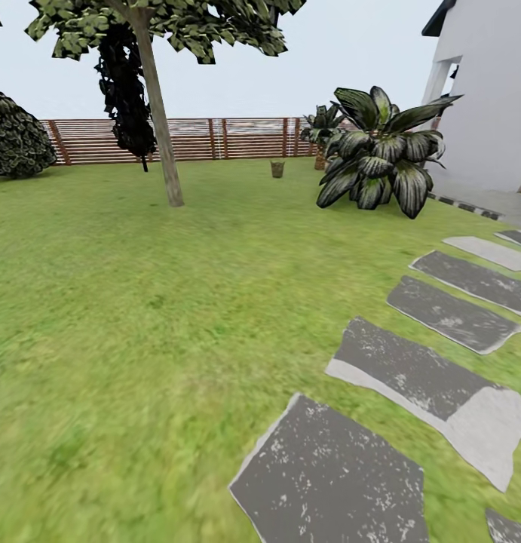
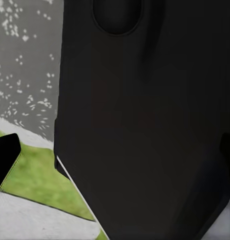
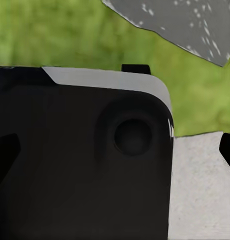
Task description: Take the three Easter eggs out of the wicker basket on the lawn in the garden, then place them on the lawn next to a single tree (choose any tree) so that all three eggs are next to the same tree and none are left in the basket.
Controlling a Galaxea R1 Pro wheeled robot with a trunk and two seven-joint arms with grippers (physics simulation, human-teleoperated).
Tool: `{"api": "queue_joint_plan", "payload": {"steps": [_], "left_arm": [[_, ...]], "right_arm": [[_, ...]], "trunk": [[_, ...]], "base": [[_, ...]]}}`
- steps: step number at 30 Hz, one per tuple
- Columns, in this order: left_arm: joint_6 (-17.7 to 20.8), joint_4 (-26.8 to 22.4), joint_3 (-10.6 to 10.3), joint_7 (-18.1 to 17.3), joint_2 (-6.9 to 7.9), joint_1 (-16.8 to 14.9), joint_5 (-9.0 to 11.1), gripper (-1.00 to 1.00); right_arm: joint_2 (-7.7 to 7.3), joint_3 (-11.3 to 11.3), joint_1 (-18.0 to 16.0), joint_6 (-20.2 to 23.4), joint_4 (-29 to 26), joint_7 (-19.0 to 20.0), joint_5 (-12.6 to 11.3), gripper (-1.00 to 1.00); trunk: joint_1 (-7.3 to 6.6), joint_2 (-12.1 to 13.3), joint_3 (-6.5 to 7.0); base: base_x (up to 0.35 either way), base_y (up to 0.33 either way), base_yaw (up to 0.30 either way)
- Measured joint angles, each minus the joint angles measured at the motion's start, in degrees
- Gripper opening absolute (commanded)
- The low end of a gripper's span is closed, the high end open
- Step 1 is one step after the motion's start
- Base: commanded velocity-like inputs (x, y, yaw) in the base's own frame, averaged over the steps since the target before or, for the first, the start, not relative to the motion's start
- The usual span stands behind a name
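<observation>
Far across the lawn [image 1: 139, 302], the small wicker basket [image 1: 277, 168] sits near the brown slat fence [image 1: 215, 138], between the pale-trunked tree [image 1: 160, 113] and a broad-leaved plant [image 1: 381, 151]. Grey stepping stones [image 1: 426, 377] curve along one side. Each wrist view shows dark robot body over grass and stone close beneath each claw; whether either claw is spread cannot be told.

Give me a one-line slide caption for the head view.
Garden lawn with stepping stones, a distant wicker basket near the fence, right of a pale-trunked tree.
</observation>
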Motion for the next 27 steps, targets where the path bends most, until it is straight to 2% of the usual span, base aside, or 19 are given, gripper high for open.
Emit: {"api": "queue_joint_plan", "payload": {"steps": [16, 27], "left_arm": [[0.0, 0.0, 0.0, 0.0, -0.03, 0.0, 0.0, 1.0], [0.0, 0.0, 0.0, 0.0, -0.02, 0.0, 0.0, 1.0]], "right_arm": [[-0.09, 0.0, 0.0, -0.1, 0.0, 0.0, 0.0, 1.0], [-0.13, 0.0, 0.0, -0.1, 0.0, 0.1, -0.1, 1.0]], "trunk": [[0.0, 0.0, 0.0], [0.0, 0.0, 0.17]], "base": [[0.314, 0.108, -0.003], [0.314, 0.108, -0.167]]}}
